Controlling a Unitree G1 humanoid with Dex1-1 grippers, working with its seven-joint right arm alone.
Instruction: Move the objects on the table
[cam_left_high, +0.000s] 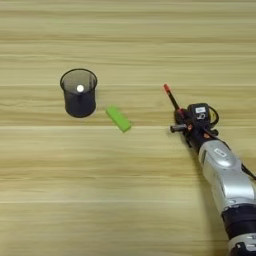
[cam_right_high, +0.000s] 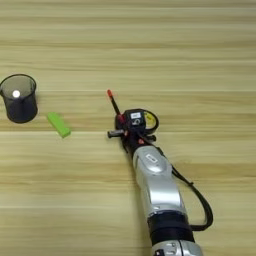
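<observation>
From my seat the silver forearm (cam_right_high: 156, 187) comes up from the bottom edge and ends at the right gripper (cam_right_high: 125, 131), which sits low over the table (cam_left_high: 125, 40). Its jaws are shut, and one short black finger (cam_right_high: 114, 133) pokes out toward my left. The gripper lies right over the tape roll (cam_right_high: 149, 119) (just a sliver of yellow label and a black rim show past it), and whether it grips the roll I cannot say. The pen (cam_left_high: 172, 99) runs up and left from under the gripper, red tip farthest out. Well apart to the left lies the green block (cam_left_high: 118, 118), flat and slanted. Just beyond it stands the black mesh cup (cam_left_high: 79, 93), upright, a small white spot inside.
</observation>
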